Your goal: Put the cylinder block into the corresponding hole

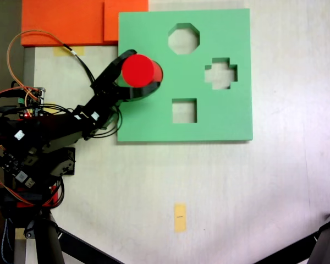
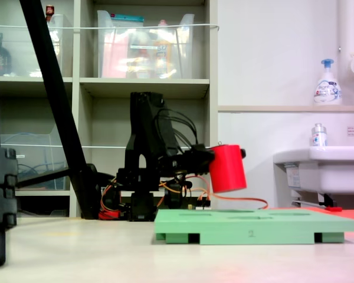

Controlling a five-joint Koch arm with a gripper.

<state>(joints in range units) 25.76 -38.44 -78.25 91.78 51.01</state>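
The only legible mark was a small "2" on the front edge of the green foam board [image 2: 256, 224], seen in the side-on fixed view; the labels on the soap bottle [image 2: 326, 82] beside the sink [image 2: 318, 165] were too blurred to read.

The fingers [image 1: 138, 72] were closed around the cylinder block [image 1: 141, 70], one curved black jaw on each side of it in the top-down fixed view. The side-on view showed the block [image 2: 228, 169] held clear above the board, tilted, with open air under it. From above, the block covered the board's upper left part, so the corresponding hole lay hidden under it. To the right of the fingers in that view were the octagonal cutout [image 1: 183, 38], the cross-shaped cutout [image 1: 220, 73] and the square cutout [image 1: 183, 110]. Orange foam sheets [image 1: 71, 22] lay above and left of the fingers, and a yellow tape strip [image 1: 180, 217] sat on the pale surface [image 1: 236, 187] well below them.
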